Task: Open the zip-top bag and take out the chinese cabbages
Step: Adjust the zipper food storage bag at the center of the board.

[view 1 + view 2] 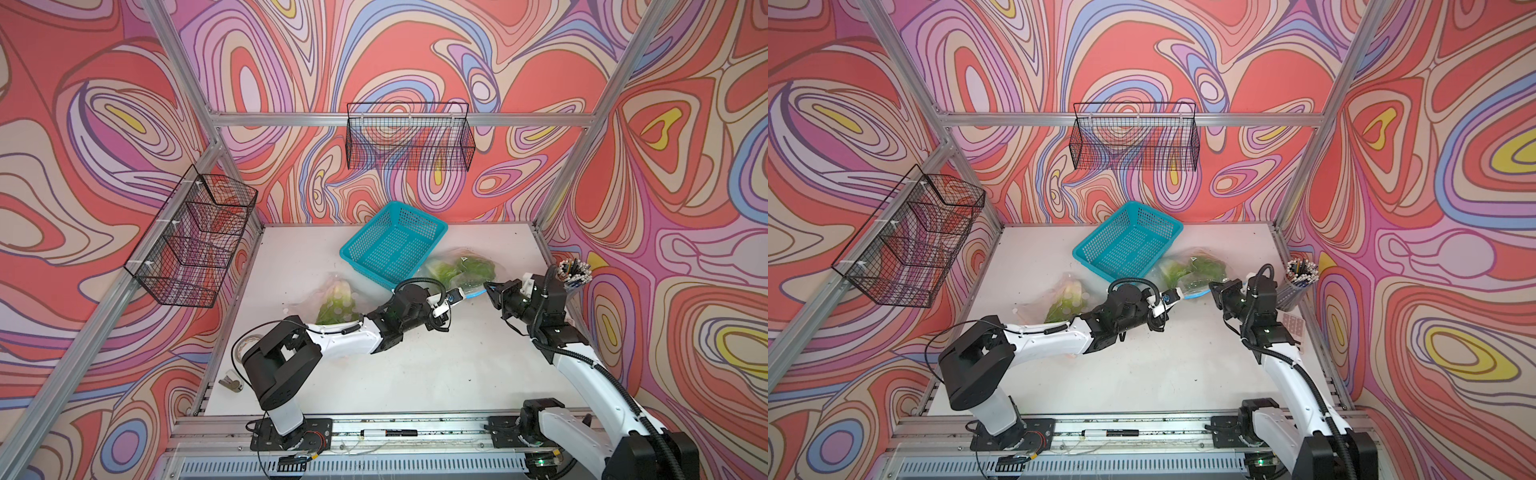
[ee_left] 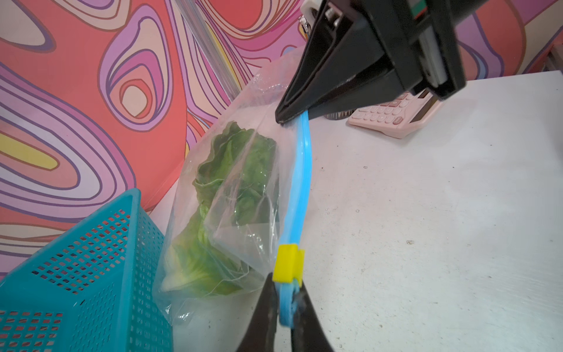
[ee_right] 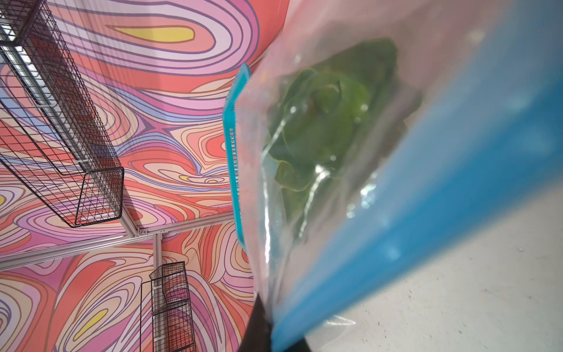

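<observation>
Looks like a robot lab test cell: aluminium frame (image 1: pixel 291 119) w/ printed swirl walls (image 1: pixel 415 50) around a white table (image 1: pixel 436 365), 2 arms (image 1: pixel 340 340) bolted to front rail (image 1: pixel 449 428), wire baskets (image 1: pixel 409 137) hung on frame.

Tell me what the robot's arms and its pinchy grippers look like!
The left arm and the right arm are smooth white tubes joined by chunky black joints. A ribbed black hose runs along the right arm; a thin black cable loops over the left wrist. The left gripper and right gripper have black fingers tapering to wedge tips.
</observation>
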Available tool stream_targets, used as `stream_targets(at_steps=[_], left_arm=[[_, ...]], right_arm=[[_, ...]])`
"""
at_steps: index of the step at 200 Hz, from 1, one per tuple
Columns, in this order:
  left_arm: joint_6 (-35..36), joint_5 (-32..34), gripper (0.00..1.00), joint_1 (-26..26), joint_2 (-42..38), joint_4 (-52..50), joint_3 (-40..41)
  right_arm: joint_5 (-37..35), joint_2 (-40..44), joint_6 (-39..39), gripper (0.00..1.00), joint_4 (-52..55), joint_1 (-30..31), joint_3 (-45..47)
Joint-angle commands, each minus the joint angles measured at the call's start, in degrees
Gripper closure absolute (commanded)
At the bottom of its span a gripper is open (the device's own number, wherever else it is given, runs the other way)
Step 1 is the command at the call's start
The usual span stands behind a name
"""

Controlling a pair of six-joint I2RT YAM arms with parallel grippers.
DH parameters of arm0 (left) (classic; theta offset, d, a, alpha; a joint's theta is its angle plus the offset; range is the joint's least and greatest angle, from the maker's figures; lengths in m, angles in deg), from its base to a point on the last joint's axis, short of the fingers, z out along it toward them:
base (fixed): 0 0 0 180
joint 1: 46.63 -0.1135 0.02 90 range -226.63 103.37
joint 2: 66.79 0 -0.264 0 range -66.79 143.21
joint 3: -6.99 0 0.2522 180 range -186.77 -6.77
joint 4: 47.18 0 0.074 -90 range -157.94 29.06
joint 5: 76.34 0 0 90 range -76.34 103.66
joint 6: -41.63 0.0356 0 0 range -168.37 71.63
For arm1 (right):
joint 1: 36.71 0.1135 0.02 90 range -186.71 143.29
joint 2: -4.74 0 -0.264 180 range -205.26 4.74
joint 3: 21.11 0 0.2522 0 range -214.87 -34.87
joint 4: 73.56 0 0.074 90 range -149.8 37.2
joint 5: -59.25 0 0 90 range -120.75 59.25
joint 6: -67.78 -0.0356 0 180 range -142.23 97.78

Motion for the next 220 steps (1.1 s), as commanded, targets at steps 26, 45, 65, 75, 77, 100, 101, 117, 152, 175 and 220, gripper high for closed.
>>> stream_targets(at_steps=[26, 45, 65, 75, 77, 100, 101, 117, 152, 175, 220], left_arm=[[-1.06, -2.06, 0.97, 0.32, -2.08, -2.17, -0.08], [-1.47, -2.07, 0.99, 0.37, -2.1, -2.47, -0.34], [-2.44, -2.42, 1.0, 0.32, -2.39, -2.95, -0.76], [-3.17, -2.42, 1.0, 0.32, -2.61, -3.24, -1.0], [-3.32, -2.48, 1.0, 0.32, -2.65, -3.31, -1.04], [-4.44, -2.86, 1.0, 0.32, -3.27, -5.27, -2.03], [-4.42, -2.9, 1.0, 0.32, -3.31, -5.43, -2.11], [-4.89, -3.35, 1.0, 0.37, -3.57, -7.58, -3.26], [-5.94, -3.24, 1.0, 0.1, -4.15, -11.03, -5.49], [-6.83, -3.77, 1.0, -0.4, -3.98, -16.8, -8.99], [-10.6, -7.7, 1.0, -3.08, -4.33, -22.31, -13.34]], right_arm=[[-1.99, 0.3, 1.69, 0.93, 2.15, 0.21, -2.01], [-1.68, 0.05, 2.37, 0.92, 2.42, 0.22, -2.45], [-1.95, -0.46, 5.3, 0.9, 4.79, 0.19, -3.6], [-2.39, -0.64, 7.11, 0.87, 6.25, 0.22, -4.32], [-2.46, -0.64, 7.31, 0.86, 6.4, 0.2, -4.45], [-4.05, -0.45, 12.8, 0.7, 9.45, 0.22, -6.45], [-4.07, -0.45, 13.1, 0.7, 9.58, 0.22, -6.58], [-5.14, -0.16, 16.35, 0.58, 11.7, 0.15, -8.13], [-7.95, -0.24, 23.07, 0.35, 17.04, 0.22, -11.79], [-11.32, 0.18, 28.74, 0.27, 21.4, 0.22, -14.98], [-11.96, 2.1, 44.71, 0.29, 21.63, 0.22, -17.7]])
